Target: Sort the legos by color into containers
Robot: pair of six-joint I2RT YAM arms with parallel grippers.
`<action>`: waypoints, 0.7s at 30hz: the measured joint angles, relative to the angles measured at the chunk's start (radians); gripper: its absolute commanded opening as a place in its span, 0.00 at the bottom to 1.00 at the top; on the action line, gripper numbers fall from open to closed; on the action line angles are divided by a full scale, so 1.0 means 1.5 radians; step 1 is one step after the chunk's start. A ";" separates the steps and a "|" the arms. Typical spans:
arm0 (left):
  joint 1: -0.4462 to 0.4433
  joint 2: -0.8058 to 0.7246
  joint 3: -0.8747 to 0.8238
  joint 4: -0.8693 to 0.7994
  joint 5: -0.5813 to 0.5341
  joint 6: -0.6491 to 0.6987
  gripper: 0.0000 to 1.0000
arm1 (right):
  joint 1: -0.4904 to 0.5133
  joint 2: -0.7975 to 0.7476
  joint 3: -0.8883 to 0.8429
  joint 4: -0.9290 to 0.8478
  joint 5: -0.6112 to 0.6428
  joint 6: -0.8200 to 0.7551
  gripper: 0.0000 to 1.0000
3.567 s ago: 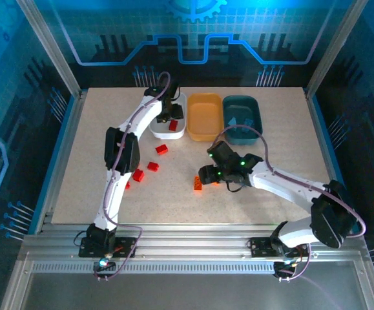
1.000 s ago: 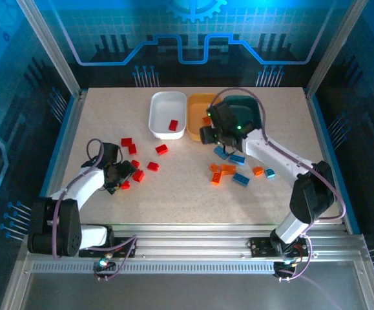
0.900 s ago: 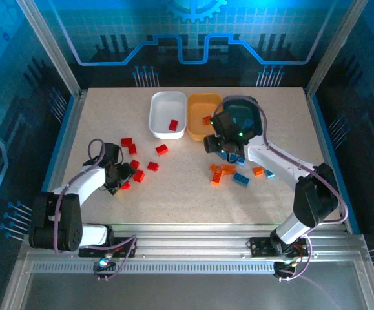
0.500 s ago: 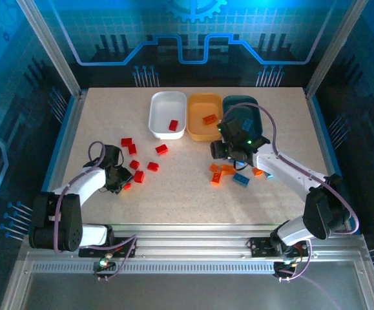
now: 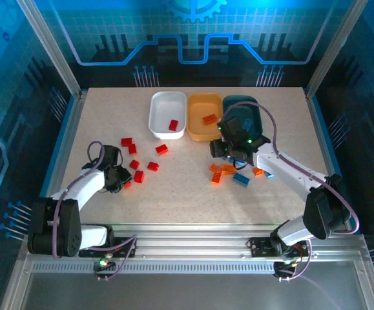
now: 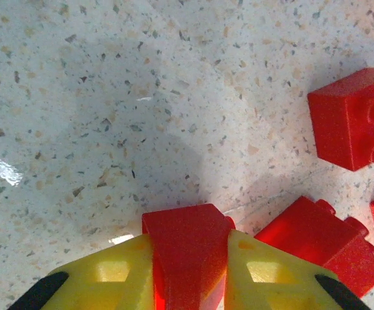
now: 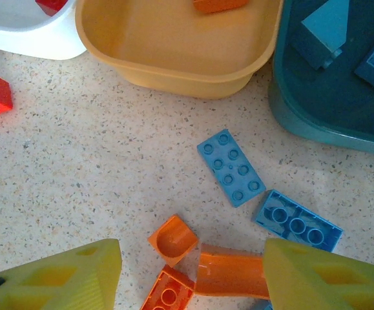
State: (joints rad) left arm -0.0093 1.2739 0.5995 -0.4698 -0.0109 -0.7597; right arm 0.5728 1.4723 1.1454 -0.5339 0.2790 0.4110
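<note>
Comparing with one second prior, the right pincer (image 7: 193, 261) had withdrawn from the yellow-orange tub (image 5: 195, 134), where an orange brick (image 5: 209, 119) now lay. It hung spread above loose orange bricks (image 7: 228, 278) and blue bricks (image 7: 232, 166) on the table (image 5: 174, 194). Only slightly moved, the left pincer (image 5: 119, 177) pinched a red brick (image 6: 187, 258) at table level.

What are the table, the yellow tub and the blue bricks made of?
Table: looks like speckled stone or a laminate imitating it, slightly glossy. Yellow tub: seemingly smooth moulded plastic, rounded rim. Blue bricks: hard plastic, crisp moulded studs.
</note>
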 measured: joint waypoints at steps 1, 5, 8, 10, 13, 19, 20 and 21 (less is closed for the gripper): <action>-0.002 -0.010 0.000 -0.004 -0.002 0.001 0.26 | 0.000 0.000 -0.001 0.001 0.000 0.000 0.60; -0.009 -0.062 0.017 -0.039 -0.008 0.004 0.26 | -0.004 -0.001 -0.003 0.003 0.000 0.000 0.60; -0.019 -0.091 0.061 -0.065 -0.013 0.007 0.24 | -0.014 -0.004 -0.017 0.008 0.000 0.003 0.60; -0.034 -0.093 0.103 -0.067 -0.018 0.008 0.24 | -0.026 -0.007 -0.035 0.016 -0.003 0.013 0.59; -0.061 -0.061 0.173 -0.054 -0.017 0.007 0.25 | -0.056 -0.008 -0.072 0.028 -0.009 0.038 0.59; -0.115 0.137 0.390 -0.009 -0.004 0.024 0.26 | -0.129 -0.008 -0.132 0.026 -0.031 0.078 0.61; -0.120 0.175 0.430 -0.003 0.001 0.030 0.27 | -0.138 -0.009 -0.138 0.026 -0.034 0.083 0.61; -0.125 0.220 0.477 0.006 0.010 0.036 0.27 | -0.146 -0.010 -0.145 0.027 -0.036 0.086 0.61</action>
State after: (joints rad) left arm -0.1967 1.6035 1.3155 -0.4614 0.0044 -0.7052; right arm 0.3542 1.4567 0.9272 -0.4938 0.2253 0.5400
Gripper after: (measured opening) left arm 0.268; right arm 0.607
